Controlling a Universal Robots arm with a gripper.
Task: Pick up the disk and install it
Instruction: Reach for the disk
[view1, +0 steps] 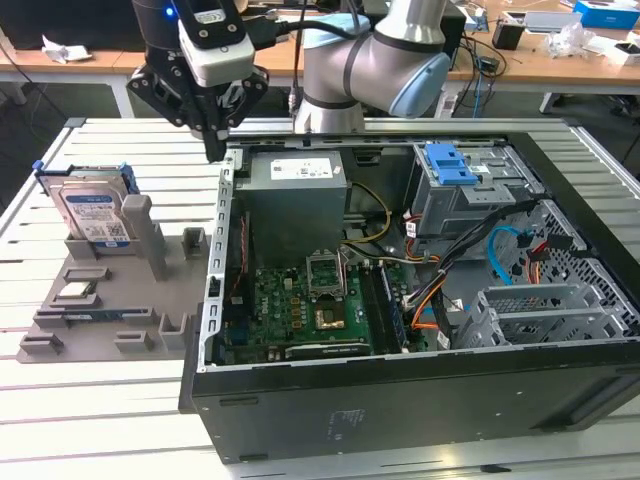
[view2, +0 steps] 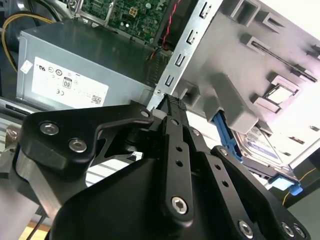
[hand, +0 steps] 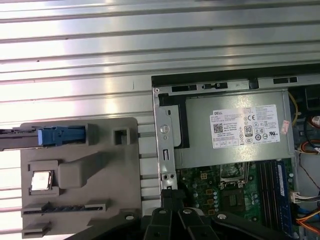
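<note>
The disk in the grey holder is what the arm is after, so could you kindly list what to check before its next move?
1. The disk stands upright in the grey holder, nothing touching it: ok.
2. The gripper holds nothing and hovers by the computer case wall, apart from the disk: ok.
3. Jaws ready for a grasp: not ok, they are shut.
4. Computer case open on top: ok.
5. Free bay in the drive cage: ok.
</note>
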